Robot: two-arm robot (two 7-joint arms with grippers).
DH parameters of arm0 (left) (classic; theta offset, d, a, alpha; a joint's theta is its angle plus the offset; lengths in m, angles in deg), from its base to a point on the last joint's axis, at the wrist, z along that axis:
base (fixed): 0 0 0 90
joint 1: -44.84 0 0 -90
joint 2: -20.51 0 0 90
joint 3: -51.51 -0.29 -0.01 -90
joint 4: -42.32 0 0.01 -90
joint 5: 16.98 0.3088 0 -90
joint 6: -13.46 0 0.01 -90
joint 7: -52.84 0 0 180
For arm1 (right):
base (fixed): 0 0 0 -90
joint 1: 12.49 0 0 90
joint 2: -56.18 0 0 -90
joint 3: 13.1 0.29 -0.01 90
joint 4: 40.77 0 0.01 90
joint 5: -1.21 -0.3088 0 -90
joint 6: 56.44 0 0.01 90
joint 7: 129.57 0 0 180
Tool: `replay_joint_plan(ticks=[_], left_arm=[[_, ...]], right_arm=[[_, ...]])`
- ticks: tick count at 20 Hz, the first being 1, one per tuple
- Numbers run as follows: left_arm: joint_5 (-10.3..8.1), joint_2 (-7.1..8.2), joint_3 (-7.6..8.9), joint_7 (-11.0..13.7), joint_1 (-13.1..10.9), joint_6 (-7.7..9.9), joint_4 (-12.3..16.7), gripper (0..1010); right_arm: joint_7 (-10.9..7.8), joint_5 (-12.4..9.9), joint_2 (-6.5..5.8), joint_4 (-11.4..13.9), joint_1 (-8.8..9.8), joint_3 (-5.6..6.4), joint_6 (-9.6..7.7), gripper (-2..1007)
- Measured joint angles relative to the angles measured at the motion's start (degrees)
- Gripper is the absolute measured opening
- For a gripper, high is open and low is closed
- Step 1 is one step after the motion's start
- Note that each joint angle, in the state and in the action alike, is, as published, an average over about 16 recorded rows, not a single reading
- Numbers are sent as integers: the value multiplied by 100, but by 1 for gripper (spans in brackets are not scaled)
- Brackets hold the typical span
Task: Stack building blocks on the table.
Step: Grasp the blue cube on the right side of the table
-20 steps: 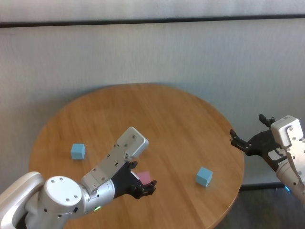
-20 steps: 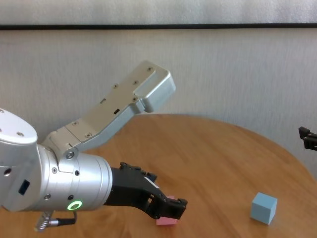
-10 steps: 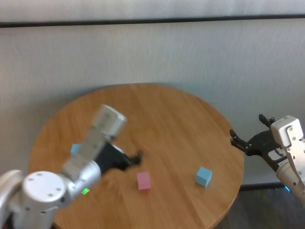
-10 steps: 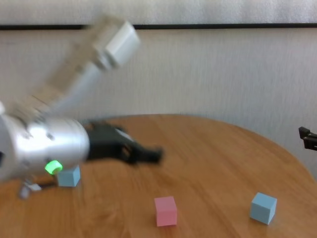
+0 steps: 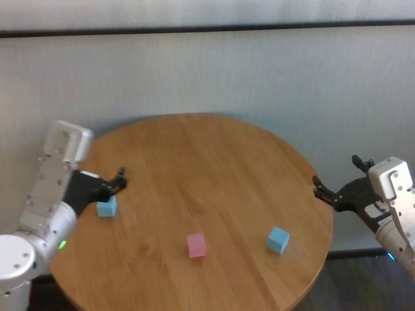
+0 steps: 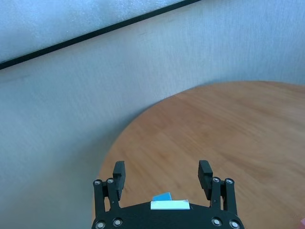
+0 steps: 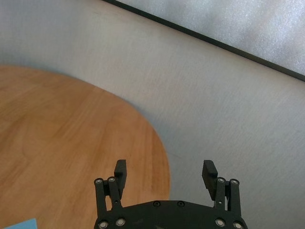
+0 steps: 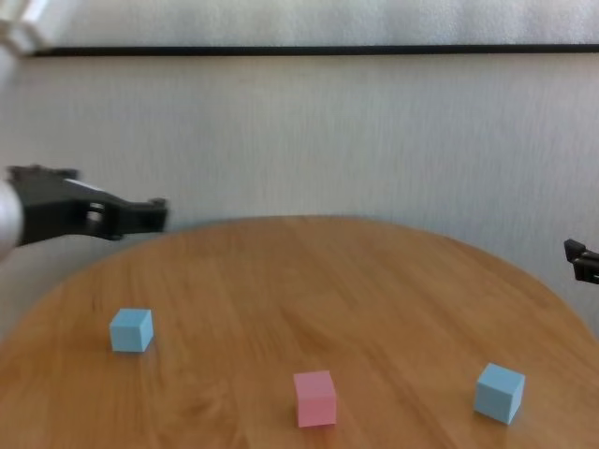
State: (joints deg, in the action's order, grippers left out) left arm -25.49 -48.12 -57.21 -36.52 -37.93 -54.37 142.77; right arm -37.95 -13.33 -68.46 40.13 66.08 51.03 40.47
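Observation:
A pink cube (image 5: 196,245) (image 8: 314,398) rests alone near the front middle of the round wooden table (image 5: 214,162). One light blue cube (image 5: 107,207) (image 8: 130,329) lies at the left, the other (image 5: 277,240) (image 8: 498,392) at the front right. My left gripper (image 5: 114,183) (image 6: 162,174) is open and empty, hovering above the left blue cube, whose top (image 6: 162,196) shows just under its palm. My right gripper (image 5: 332,194) (image 7: 164,172) is open and empty, held off the table's right edge.
A pale wall with a dark horizontal strip (image 5: 207,29) stands close behind the table. The table's rim (image 7: 159,148) curves past the right gripper. Bare wood (image 8: 374,281) lies between the three cubes.
My left gripper has let go of the pink cube and swung left and back, to above the left blue cube. The pink cube stays on the table. The right arm has not moved.

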Motion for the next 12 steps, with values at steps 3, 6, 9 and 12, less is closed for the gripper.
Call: replay_joint_plan(ticks=[3,6,9,12], left_arm=[[19,-2,130,-108,-79,-11,56,1000],[32,-6,181,-149,-113,-15,75,1000],[34,-6,175,-137,-113,-14,74,1000],[31,-2,148,-119,-98,-9,65,1000]], right_arm=[[-21,-3,0,5,1,-1,-9,1001],[-109,-37,5,38,9,-10,-63,1001],[-247,-116,21,95,23,-24,-167,1001],[-436,-230,46,169,41,-44,-327,1001]])
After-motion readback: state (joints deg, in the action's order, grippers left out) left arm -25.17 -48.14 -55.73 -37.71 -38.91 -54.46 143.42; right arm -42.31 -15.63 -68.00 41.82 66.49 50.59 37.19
